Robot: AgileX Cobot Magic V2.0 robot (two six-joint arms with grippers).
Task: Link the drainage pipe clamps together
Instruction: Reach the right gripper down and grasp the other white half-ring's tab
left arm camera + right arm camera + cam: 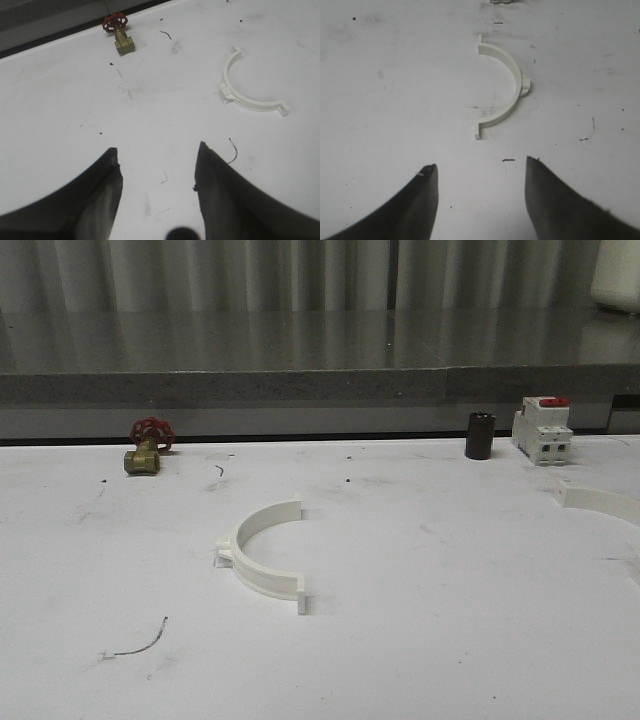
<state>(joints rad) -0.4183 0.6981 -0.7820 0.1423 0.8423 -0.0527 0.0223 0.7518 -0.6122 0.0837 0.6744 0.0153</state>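
One white half-ring drainage pipe clamp lies flat mid-table, its open side facing right. A second clamp half lies at the right edge of the front view, partly cut off. In the left wrist view the left gripper is open above bare table, with the mid-table clamp well ahead and off to one side. The right gripper is open too, and a clamp half lies a short way ahead of its fingertips, untouched. Nothing sits between either pair of fingers.
A brass valve with a red handwheel stands at the back left. A black cylinder and a white breaker with a red top stand at the back right. A thin wire scrap lies front left. A grey ledge runs behind the table.
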